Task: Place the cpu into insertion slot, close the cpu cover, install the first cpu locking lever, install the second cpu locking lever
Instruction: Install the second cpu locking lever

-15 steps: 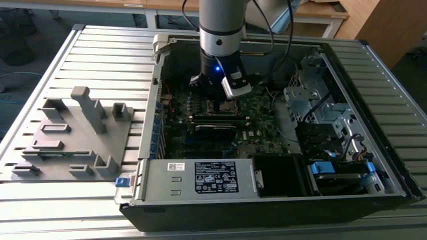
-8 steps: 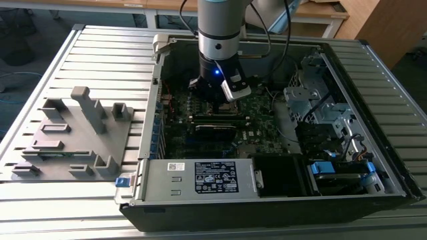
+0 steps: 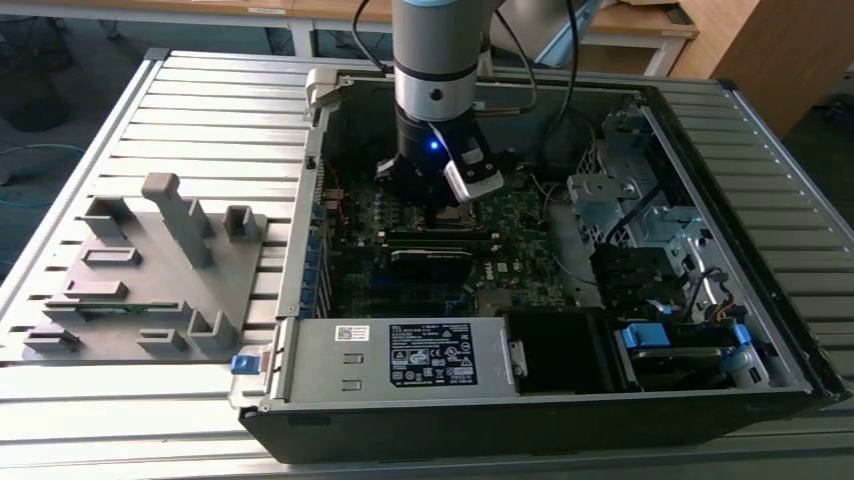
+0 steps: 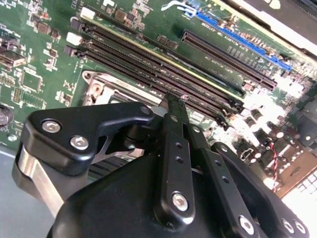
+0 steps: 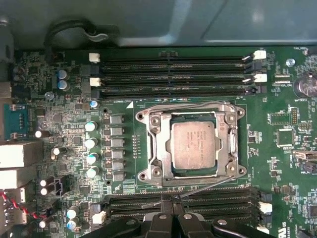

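In the first wrist view the cpu (image 5: pixel 193 145), a dull silver square, lies in the insertion slot (image 5: pixel 143 174) on the green board. The silvery cpu cover (image 5: pixel 229 144) lies flat around it, its window framing the chip. One thin locking lever (image 5: pixel 183 104) runs along the socket's edge beside the upper memory slots. The other lever (image 5: pixel 208 187) slants away from the opposite edge, its free end right at my fingertips. My gripper (image 5: pixel 172 201) is shut, fingers side by side, just beside the socket; it also shows in the second wrist view (image 4: pixel 176 106) and reaching into the case in the exterior view (image 3: pixel 434 200).
Long black memory slots (image 5: pixel 173 74) flank the socket on two sides, with capacitors (image 5: pixel 91 144) beside it. The open computer case (image 3: pixel 747 250) lies on a slatted metal table (image 3: pixel 200 110). A grey fixture (image 3: pixel 160 270) stands at the exterior view's left; the power supply (image 3: pixel 400 355) sits at the front.
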### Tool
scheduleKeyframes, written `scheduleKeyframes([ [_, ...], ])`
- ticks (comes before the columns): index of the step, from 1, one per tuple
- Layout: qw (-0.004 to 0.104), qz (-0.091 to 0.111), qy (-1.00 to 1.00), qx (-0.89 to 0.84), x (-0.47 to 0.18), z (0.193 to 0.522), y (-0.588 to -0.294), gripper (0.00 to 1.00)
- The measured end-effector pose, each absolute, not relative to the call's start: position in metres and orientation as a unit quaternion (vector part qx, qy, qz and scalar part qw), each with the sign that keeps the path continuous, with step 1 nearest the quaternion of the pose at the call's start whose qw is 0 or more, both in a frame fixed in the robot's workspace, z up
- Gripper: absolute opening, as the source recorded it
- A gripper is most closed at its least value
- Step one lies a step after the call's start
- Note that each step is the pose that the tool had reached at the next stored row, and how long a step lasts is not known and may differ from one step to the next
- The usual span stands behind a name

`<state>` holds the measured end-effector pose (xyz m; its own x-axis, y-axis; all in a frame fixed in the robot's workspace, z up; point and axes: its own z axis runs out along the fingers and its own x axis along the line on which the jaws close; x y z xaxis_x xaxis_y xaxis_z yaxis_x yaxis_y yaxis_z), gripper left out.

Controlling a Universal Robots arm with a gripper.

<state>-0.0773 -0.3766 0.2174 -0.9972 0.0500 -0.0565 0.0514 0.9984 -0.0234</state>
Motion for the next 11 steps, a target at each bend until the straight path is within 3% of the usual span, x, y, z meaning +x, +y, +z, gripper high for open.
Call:
scheduleKeyframes([
  [11, 0.028, -0.013, 0.999, 0.017, -0.0815, 0.2171, -0.3766, 0.10],
])
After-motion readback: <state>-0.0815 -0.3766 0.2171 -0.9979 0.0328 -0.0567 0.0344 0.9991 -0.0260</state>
